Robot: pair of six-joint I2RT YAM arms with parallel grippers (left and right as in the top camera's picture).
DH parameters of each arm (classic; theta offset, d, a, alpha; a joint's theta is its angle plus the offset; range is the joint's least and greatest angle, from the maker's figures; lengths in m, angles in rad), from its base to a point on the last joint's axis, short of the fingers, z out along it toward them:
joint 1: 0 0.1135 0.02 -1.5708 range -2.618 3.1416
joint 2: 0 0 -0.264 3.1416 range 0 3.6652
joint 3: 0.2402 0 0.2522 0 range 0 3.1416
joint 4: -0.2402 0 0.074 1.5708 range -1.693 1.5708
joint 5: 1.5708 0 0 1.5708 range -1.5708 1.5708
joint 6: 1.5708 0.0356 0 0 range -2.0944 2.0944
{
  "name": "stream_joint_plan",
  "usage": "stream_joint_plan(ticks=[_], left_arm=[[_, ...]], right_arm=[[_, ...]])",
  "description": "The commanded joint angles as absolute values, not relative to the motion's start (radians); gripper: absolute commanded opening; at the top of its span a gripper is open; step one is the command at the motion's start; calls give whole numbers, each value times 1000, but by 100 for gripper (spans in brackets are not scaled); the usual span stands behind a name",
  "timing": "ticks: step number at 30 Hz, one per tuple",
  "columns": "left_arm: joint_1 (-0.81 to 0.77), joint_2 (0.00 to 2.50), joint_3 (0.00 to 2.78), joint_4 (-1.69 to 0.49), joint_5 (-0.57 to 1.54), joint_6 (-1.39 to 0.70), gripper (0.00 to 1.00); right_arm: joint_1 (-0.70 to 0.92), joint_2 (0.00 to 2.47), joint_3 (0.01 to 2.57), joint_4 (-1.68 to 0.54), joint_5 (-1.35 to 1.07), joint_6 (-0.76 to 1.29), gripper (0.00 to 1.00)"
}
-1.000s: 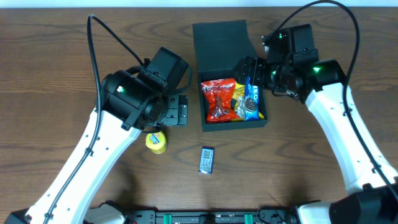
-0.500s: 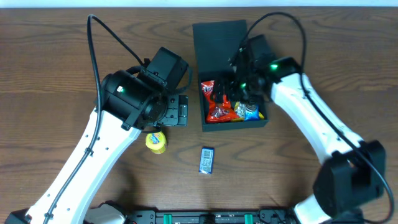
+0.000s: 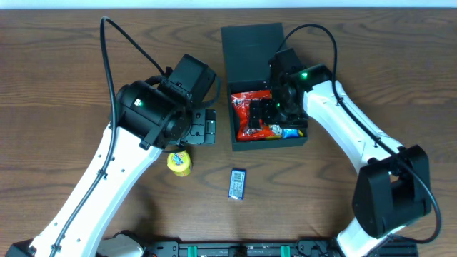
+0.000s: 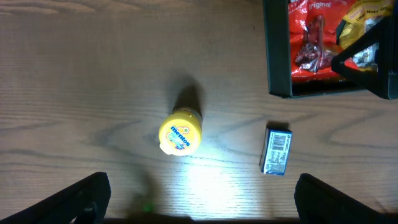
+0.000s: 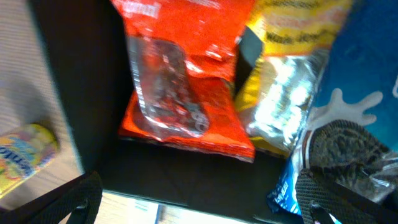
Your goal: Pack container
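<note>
The dark container [image 3: 270,143] sits at the middle back with its flap lid [image 3: 250,43] open behind it. Inside lie a red snack packet [image 3: 250,118], a yellow packet [image 5: 286,93] and a blue Oreo packet [image 5: 348,124]. My right gripper [image 3: 270,113] hangs open low over these packets, holding nothing; in the right wrist view [image 5: 199,205] its right finger is against the blue packet. My left gripper [image 3: 203,127] is open and empty left of the container, above a yellow Mentos tub [image 4: 180,132].
A small blue packet [image 3: 238,183] lies on the wooden table in front of the container and also shows in the left wrist view [image 4: 276,151]. The yellow tub [image 3: 179,163] lies to its left. The container's corner [image 4: 280,62] shows in the left wrist view.
My right gripper has come down closer to the packets inside the container. The left arm has not moved.
</note>
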State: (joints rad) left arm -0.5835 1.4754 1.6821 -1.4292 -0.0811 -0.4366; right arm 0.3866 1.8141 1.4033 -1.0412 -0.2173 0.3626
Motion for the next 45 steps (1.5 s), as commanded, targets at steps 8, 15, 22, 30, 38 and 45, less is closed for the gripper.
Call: stream_joint_plan(ticks=[8, 15, 22, 30, 38, 45], left_arm=[[-583, 1464, 1697, -1432, -77, -422, 95], [-583, 1464, 1697, -1433, -77, -422, 95], [-583, 1464, 1697, -1432, -77, -422, 95], [-583, 1464, 1697, -1430, -77, -422, 95], [-583, 1464, 1697, -1417, -77, -422, 95], [-583, 1464, 1697, -1419, -77, -422, 95]], right_arm=[[393, 1812, 1401, -1009, -167, 350, 99], [368, 1795, 1420, -917, -206, 351, 99], [284, 1795, 1420, -803, -193, 352, 99], [212, 1795, 1420, -729, -225, 351, 99], [217, 1795, 1420, -689, -363, 345, 99], [213, 1786, 1485, -671, -459, 319, 99]])
